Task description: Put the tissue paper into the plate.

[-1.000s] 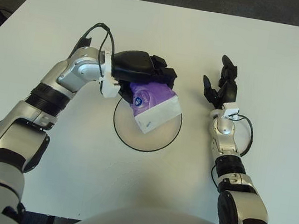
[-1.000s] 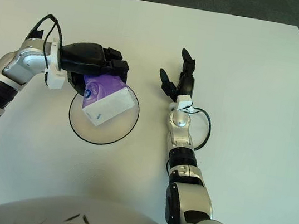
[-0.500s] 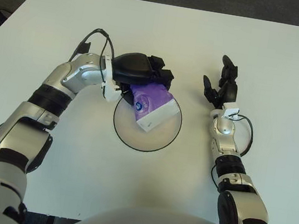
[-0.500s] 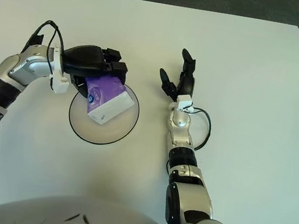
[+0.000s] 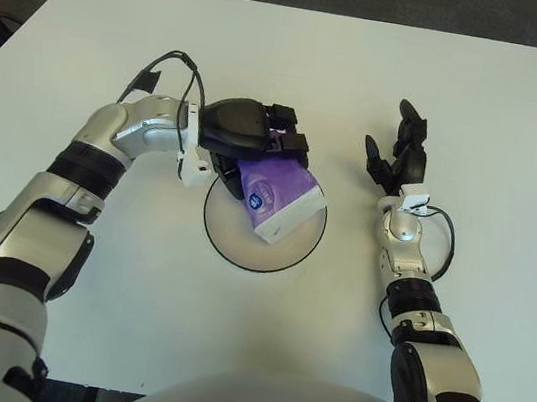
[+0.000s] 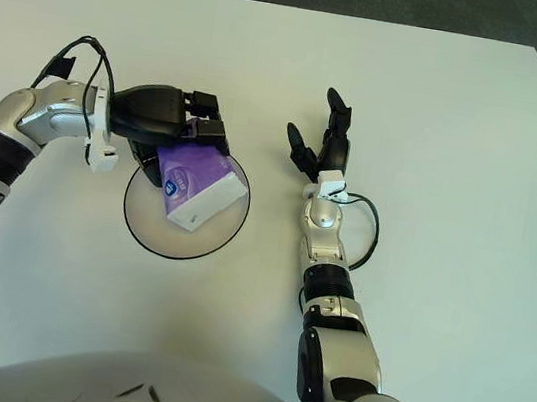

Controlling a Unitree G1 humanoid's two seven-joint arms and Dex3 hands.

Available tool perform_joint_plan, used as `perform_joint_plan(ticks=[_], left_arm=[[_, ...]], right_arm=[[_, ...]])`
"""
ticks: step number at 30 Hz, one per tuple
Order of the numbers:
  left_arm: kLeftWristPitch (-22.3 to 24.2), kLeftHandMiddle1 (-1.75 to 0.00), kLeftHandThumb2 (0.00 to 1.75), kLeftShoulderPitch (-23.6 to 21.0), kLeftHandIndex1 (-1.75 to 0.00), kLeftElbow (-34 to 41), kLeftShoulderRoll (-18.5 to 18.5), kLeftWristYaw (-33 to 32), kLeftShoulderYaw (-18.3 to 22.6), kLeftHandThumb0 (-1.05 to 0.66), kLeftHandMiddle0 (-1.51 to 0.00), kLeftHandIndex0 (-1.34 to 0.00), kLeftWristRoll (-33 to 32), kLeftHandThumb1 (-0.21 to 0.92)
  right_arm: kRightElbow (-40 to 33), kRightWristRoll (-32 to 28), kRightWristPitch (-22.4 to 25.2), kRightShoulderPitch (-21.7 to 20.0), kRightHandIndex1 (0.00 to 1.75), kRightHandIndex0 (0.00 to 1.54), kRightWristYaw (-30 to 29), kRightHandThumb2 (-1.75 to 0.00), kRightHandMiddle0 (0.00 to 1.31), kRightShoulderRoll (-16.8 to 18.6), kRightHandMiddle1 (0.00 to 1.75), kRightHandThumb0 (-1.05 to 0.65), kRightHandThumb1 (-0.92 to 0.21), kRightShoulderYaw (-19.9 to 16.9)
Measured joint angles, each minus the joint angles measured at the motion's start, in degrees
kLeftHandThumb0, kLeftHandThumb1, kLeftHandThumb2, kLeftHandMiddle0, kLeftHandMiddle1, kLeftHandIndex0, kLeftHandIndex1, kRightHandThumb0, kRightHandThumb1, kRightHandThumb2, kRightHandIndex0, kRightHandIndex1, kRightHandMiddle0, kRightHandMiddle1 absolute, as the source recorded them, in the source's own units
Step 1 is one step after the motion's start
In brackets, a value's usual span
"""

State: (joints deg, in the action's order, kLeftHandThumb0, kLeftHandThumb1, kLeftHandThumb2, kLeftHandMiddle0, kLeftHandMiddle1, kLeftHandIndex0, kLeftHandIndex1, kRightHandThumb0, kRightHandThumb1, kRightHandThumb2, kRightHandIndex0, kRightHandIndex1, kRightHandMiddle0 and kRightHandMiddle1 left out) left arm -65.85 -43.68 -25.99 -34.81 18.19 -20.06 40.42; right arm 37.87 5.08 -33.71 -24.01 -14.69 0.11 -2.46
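**Tissue pack over the plate, release pending**

My left hand (image 5: pixel 258 137), black and three-fingered, was closed around the upper end of the purple-and-white soft pack of tissue paper (image 5: pixel 279 195). The hand sat at about eleven o'clock on the rim of the round, pale, dark-edged plate (image 5: pixel 241 250). The pack slanted from the hand toward the plate's centre, its white lower end lying within the plate's outline on the right portion. Whether that end touched the plate surface or hung just above it, I could not tell from these views.

My right hand (image 5: pixel 397 158), fingers spread and holding nothing, showed at three o'clock of the plate, well apart from it, above the white table (image 5: pixel 504 115).

As to progress, I judged the carrying stage complete: the pack stood over its target, almost wholly inside the rim. What remained, as I read it, was to open the fingers so the pack would settle flat in the plate, then to draw the left hand clear. The pack's tilt suggested it might tip toward the rim at four o'clock on release, so a low, gentle letting-go seemed called for.
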Motion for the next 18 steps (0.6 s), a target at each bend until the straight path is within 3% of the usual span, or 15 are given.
perform_joint_plan(ticks=[11, 18], left_arm=[[-1.69, -0.02, 0.72, -0.67, -0.26, 0.13, -1.39, -2.03, -0.14, -1.05, -0.02, 0.00, 3.50, 0.92], [-3.16, 0.00, 0.81, -0.66, -0.17, 0.11, -1.45, -8.88, 0.04, -1.05, 0.00, 0.00, 7.26, 0.92]], right_arm=[[0.04, -0.03, 0.06, -0.02, 0.01, 0.36, 0.36, -0.37, 0.00, -0.01, 0.52, -0.62, -0.92, -0.02], [0.28, -0.02, 0.02, -0.10, 0.00, 0.35, 0.19, -0.37, 0.00, -0.01, 0.53, -0.61, -0.92, -0.02]])
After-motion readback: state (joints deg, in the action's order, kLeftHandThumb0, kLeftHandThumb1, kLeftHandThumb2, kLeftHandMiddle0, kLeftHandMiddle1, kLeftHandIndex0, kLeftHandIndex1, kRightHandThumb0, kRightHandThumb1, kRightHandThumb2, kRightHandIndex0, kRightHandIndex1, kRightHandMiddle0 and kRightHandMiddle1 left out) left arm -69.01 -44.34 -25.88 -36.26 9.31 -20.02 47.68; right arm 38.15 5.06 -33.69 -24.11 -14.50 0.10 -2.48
